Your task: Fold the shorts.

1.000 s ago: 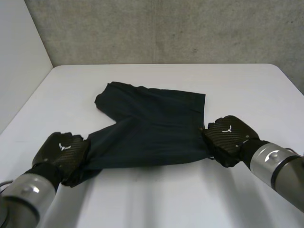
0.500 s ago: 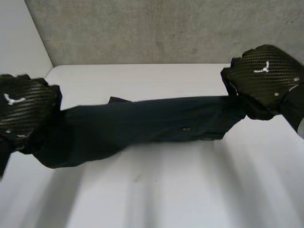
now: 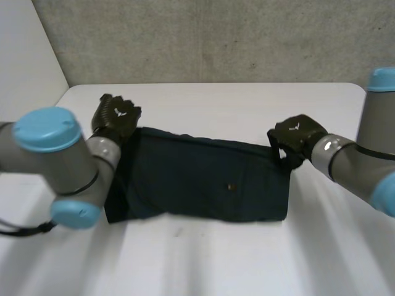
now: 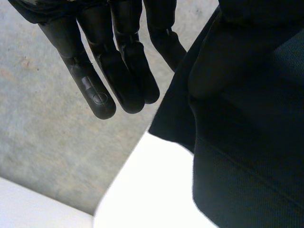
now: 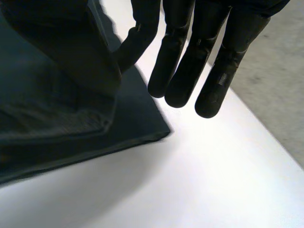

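The dark navy shorts [image 3: 197, 182] lie folded into a long band across the white table [image 3: 216, 259]. My left hand [image 3: 116, 116] is at the band's far left corner. In the left wrist view its fingers [image 4: 126, 80] are straight, and the cloth [image 4: 247, 142] bunches up on the thumb side, pinched there. My right hand [image 3: 296, 135] is at the far right corner. In the right wrist view its fingers [image 5: 190, 71] reach past the cloth's corner while a fold of the shorts [image 5: 47, 118] is gripped at the thumb.
A grey concrete wall [image 3: 216, 37] rises just behind the table's far edge, close to both hands. A white wall [image 3: 24, 74] stands at the left. Bare tabletop lies in front of the shorts.
Both hands lifted the shorts' near edge, carried it up and away over the rest, and came down at the far corners. The shorts went from spread flat to folded over.
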Available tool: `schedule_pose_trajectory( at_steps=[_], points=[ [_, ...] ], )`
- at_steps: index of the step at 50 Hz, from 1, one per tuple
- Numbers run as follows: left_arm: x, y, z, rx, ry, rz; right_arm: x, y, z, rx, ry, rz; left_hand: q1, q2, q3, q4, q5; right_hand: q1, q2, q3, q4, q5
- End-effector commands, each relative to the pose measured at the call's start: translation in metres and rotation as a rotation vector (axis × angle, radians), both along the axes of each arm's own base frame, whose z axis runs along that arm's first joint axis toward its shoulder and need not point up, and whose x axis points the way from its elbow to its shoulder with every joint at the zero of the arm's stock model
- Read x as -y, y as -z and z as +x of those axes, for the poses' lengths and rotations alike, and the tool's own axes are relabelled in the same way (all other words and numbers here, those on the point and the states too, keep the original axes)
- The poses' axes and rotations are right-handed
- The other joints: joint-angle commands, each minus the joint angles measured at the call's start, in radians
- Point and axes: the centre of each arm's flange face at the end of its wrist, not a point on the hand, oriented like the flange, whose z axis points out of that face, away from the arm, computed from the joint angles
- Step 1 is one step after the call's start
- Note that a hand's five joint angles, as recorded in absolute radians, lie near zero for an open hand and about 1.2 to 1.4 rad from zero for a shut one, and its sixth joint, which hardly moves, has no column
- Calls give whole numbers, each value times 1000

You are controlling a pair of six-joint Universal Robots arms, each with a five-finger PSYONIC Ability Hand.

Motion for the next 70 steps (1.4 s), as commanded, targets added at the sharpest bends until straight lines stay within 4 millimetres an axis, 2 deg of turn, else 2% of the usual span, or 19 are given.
schedule_pose_trajectory(
  at_steps=[1, 7, 14, 15, 16, 19, 23, 26, 30, 35, 39, 43, 47, 49, 51, 55, 59, 64, 70],
  points=[
    [50, 30, -23, 44, 7, -56, 50, 24, 14, 27, 41, -81, 261, 198, 205, 195, 235, 422, 221, 199, 204, 237],
    [69, 51, -36, 41, 15, -75, 72, 43, 29, 54, 20, -146, 261, 198, 205, 195, 235, 422, 221, 199, 204, 237],
    [70, 60, -46, 27, 43, -95, 88, 58, 35, 77, 27, -202, 261, 198, 205, 195, 235, 422, 221, 199, 204, 237],
    [69, 60, -48, 26, 50, -98, 89, 57, 35, 80, 32, -207, 261, 198, 205, 195, 235, 422, 221, 199, 204, 237],
    [67, 61, -51, 26, 57, -102, 89, 53, 35, 95, 39, -210, 261, 198, 205, 195, 235, 109, -92, -114, -109, -76],
    [65, 61, -52, 24, 57, -104, 89, 40, 34, 180, 75, -179, 261, 198, 205, 195, 235, -336, -537, -559, -554, -521],
    [61, 65, -51, 30, 56, -89, 88, 14, 30, 381, 137, -80, 261, 198, 205, 195, 235, -343, -544, -566, -561, -528],
    [58, 68, -50, 34, 58, -76, 89, 10, 30, 473, 164, 0, 261, 198, 205, 195, 235, -343, -544, -566, -561, -528],
    [55, 61, -50, 30, 61, -81, 96, 29, 28, 513, 183, 149, 261, 198, 205, 195, 235, -381, -582, -604, -599, -566],
    [52, 59, -49, 30, 61, -77, 103, 66, 29, 501, 224, 295, 261, 198, 205, 195, 235, -414, -615, -637, -631, -599],
    [49, 61, -50, 35, 66, -70, 109, 84, 29, 526, 249, 347, 261, 198, 205, 195, 235, -414, -615, -637, -631, -599],
    [48, 60, -51, 35, 69, -71, 109, 90, 29, 523, 256, 355, 261, 198, 205, 195, 235, -446, -647, -669, -664, -631],
    [48, 58, -51, 32, 70, -75, 108, 91, 30, 521, 251, 366, 261, 198, 205, 195, 235, -341, -542, -564, -559, -526],
    [48, 58, -51, 32, 70, -77, 106, 91, 29, 516, 249, 376, 261, 198, 205, 195, 235, 127, -74, -97, -91, -59],
    [48, 57, -51, 33, 72, -79, 104, 91, 29, 510, 249, 389, 261, 198, 205, 195, 235, 392, 191, 169, 175, 207],
    [48, 57, -51, 34, 72, -79, 98, 90, 29, 489, 242, 418, 261, 198, 205, 195, 235, 422, 221, 199, 204, 237],
    [48, 57, -51, 34, 72, -79, 92, 74, 25, 454, 231, 389, 261, 198, 205, 195, 235, 422, 221, 199, 204, 237],
    [49, 56, -52, 31, 75, -83, 96, 47, 10, 491, 239, 244, 261, 198, 205, 195, 235, 422, 221, 199, 204, 237],
    [48, 55, -54, 26, 81, -85, 87, 27, 4, 479, 235, 120, 261, 198, 205, 195, 235, 422, 221, 199, 204, 237]
  ],
)
